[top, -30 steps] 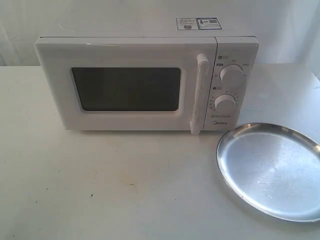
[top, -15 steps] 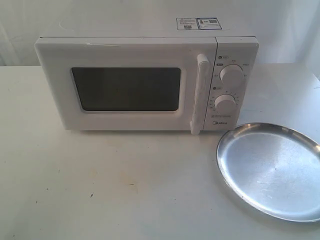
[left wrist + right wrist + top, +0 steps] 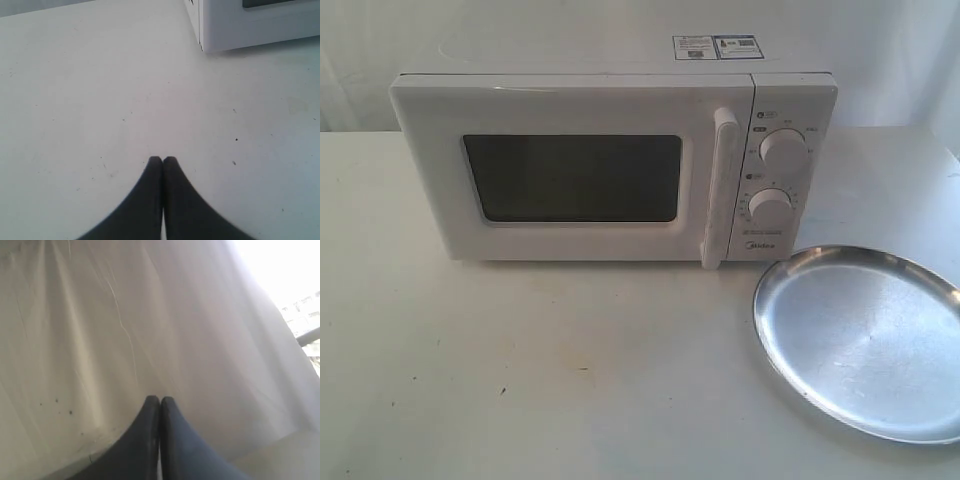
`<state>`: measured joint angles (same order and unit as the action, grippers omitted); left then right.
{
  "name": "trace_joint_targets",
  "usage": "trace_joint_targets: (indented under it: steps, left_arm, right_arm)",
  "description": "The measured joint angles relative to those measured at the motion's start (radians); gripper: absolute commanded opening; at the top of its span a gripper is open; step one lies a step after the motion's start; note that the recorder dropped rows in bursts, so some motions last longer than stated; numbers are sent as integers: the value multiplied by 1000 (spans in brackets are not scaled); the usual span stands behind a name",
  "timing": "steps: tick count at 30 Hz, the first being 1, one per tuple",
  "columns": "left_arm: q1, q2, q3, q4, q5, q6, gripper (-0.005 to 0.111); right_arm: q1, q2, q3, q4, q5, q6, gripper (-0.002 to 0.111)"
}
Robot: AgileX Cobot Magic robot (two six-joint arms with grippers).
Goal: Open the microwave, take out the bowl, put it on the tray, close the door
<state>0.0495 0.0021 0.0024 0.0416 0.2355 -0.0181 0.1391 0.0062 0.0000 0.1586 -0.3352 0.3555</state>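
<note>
No change over last second: door (image 3: 570, 180) shut, tray (image 3: 865, 340) bare, no arm in exterior view. Left gripper (image 3: 162, 161) fully closed, empty, over counter (image 3: 540, 370); microwave (image 3: 610, 165) corner ahead, well apart. Right gripper (image 3: 160, 399) closed, empty, facing white curtain (image 3: 150, 315). Bowl unseen, presumably inside. Task not started.

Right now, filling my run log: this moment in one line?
door shut; bowl unseen; tray bare; left gripper shut; right gripper shut

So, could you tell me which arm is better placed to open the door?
Probably right, though the left hand, shut, points across the table toward the microwave, whereas the right hand faces only a curtain. The door handle sits rightward.
</note>
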Motion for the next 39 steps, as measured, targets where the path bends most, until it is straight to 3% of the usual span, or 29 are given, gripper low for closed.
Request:
trace_joint_targets:
  steps: [4, 10, 16, 22, 26, 32, 39]
  left_arm:
    - [0, 0, 0, 0, 0, 0, 0]
    - [0, 0, 0, 0, 0, 0, 0]
    - [0, 0, 0, 0, 0, 0, 0]
    - [0, 0, 0, 0, 0, 0, 0]
    - [0, 0, 0, 0, 0, 0, 0]
    - [0, 0, 0, 0, 0, 0, 0]
    - [0, 0, 0, 0, 0, 0, 0]
  right_arm:
    - [0, -2, -33, -20, 3, 54, 0]
    - [0, -2, -117, -201, 24, 68, 0]
    - [-1, 92, -312, -386, -2, 68, 0]
    - [-1, 322, -481, -434, -25, 68, 0]
    - [-1, 565, -546, -577, -27, 73, 0]
    - [-1, 919, -618, -847, -71, 246, 0]
    - [-5, 1170, -678, -1009, -203, 377, 0]
